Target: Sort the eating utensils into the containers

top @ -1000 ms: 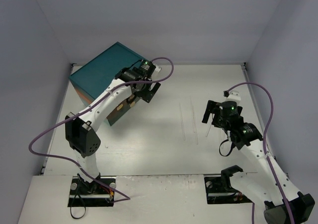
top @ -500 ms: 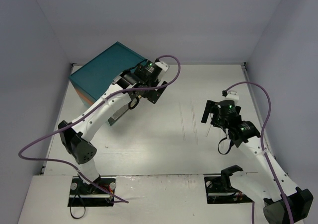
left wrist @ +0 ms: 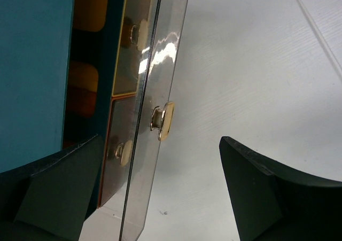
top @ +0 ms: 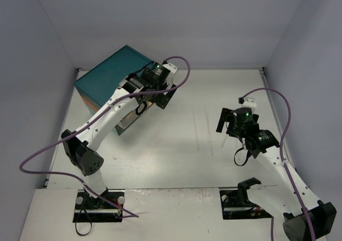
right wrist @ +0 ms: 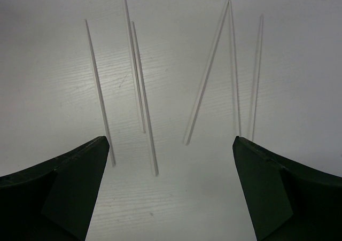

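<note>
**Both claws open, nothing held; utensils on the bench**

Your left claw (left wrist: 160,144) was spread wide with nothing in it. It pointed at the front of the teal chest (top: 107,78) in the far left corner of the bench (top: 171,161). In the left wrist view its two dark fingers (left wrist: 59,198) sat either side of a clear drawer front (left wrist: 166,64). That drawer's gold knob (left wrist: 164,121) was ahead of the fingertips and not touched. The clear front stood out ahead of the orange-brown fronts behind it, where two more knobs showed through the plastic. Whether anything lay inside the drawer couldn't be told.

Your right claw (right wrist: 170,139) was also wide open and gripped nothing. It hung over the clear utensils (right wrist: 99,91), on the right half of the bench, well apart from the chest. The right wrist view showed six slim see-through pieces lying flat in two loose groups of three, left and right. Two in the right group crossed near their far ends. They were too thin to tell spoon, fork or knife. None was touched by a finger, and none was in a drawer.
</note>
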### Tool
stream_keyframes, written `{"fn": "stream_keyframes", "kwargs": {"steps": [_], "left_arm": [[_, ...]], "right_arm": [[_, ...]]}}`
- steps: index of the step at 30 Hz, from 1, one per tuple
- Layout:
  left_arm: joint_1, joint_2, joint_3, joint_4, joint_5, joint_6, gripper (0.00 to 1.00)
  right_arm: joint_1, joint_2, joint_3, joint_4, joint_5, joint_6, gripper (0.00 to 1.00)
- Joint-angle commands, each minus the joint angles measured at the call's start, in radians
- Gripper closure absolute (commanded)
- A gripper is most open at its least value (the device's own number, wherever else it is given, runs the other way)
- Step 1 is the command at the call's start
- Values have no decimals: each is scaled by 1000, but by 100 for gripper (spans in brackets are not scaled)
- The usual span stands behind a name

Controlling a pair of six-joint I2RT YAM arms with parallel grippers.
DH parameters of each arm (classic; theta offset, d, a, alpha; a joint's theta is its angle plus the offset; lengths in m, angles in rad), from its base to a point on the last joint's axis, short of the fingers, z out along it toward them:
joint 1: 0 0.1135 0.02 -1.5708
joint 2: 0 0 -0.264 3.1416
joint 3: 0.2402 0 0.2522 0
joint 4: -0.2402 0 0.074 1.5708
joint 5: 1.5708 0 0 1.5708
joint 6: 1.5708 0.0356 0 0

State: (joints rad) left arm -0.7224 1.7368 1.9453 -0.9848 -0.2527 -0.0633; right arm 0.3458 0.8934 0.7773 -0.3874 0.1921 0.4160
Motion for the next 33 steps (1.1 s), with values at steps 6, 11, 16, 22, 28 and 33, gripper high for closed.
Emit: {"fn": "stream_keyframes", "kwargs": {"steps": [6,11,16,22,28,33], "left_arm": [[24,34,-5,26,115,-40,12],[3,46,3,27,228,-96,12],[-31,43,17,27,304,-133,12],[-46,18,37,25,375,-168,12],[-49,-5,44,25,442,-190,12],[-49,-23,37,24,433,-186,12]], "right_arm": [[-5,-18,8,25,6,9,0],[-5,-18,8,24,9,9,0],[-5,-14,8,24,11,7,0],[-5,-13,8,25,12,7,0],[-6,-1,8,25,11,6,0],[-5,49,17,24,-29,-10,1]]}}
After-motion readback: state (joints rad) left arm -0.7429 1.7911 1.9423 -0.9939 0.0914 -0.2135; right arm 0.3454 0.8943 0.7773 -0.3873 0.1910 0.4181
